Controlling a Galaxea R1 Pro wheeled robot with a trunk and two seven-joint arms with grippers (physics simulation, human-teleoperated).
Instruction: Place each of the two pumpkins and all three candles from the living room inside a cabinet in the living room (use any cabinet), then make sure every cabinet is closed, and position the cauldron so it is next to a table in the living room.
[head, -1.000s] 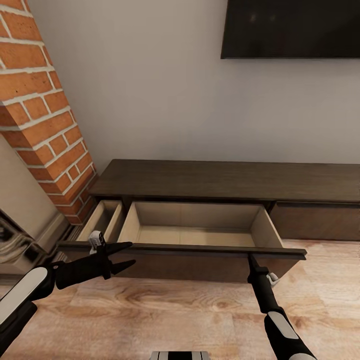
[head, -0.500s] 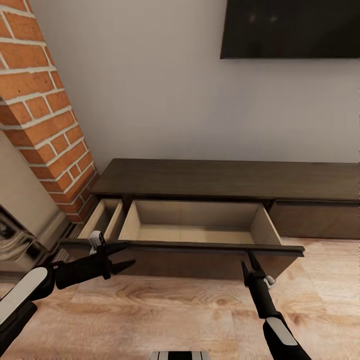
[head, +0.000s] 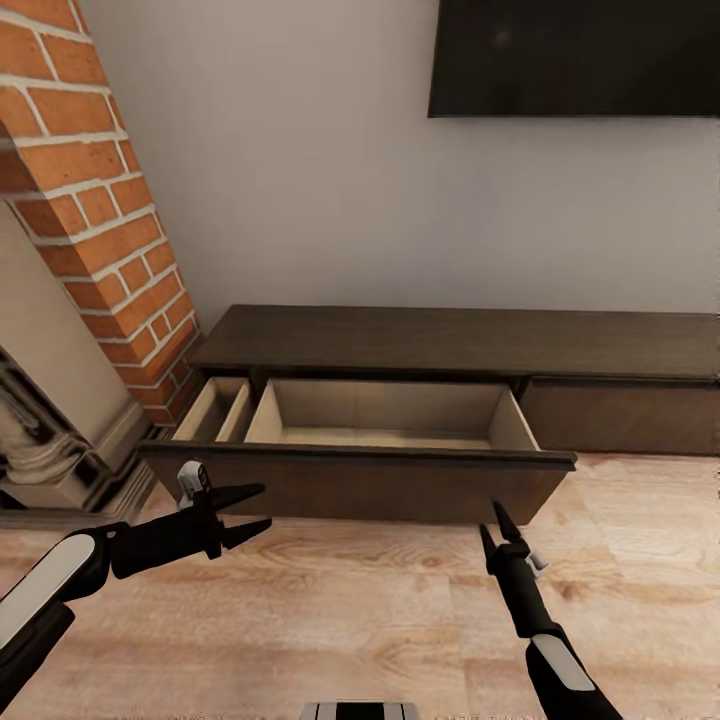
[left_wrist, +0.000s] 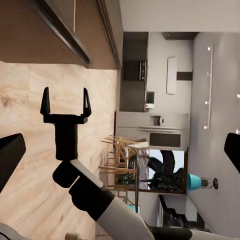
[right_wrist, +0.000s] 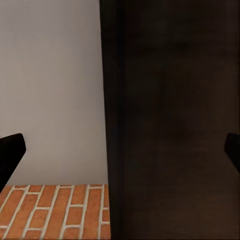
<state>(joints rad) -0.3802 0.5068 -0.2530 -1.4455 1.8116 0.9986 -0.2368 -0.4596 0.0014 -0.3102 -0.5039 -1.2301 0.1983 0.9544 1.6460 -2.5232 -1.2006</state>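
The whole head view is pulling back from the cabinet, whose wide drawer is standing open with a bare beige inside. The right gripper, jaws spread, is now hanging clear of the drawer front it was touching a second ago. The left gripper is hovering over the floor, jaws spread.

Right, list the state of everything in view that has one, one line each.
cabinet: one wide drawer pulled out, the rest of the front to its right shut.
drawer: open, pale inside, nothing seen in it.
narrow side compartment: open, nothing seen in it.
left gripper: open, empty, above the floor.
right gripper: open, empty, clear of the drawer front.
television: screen dark.
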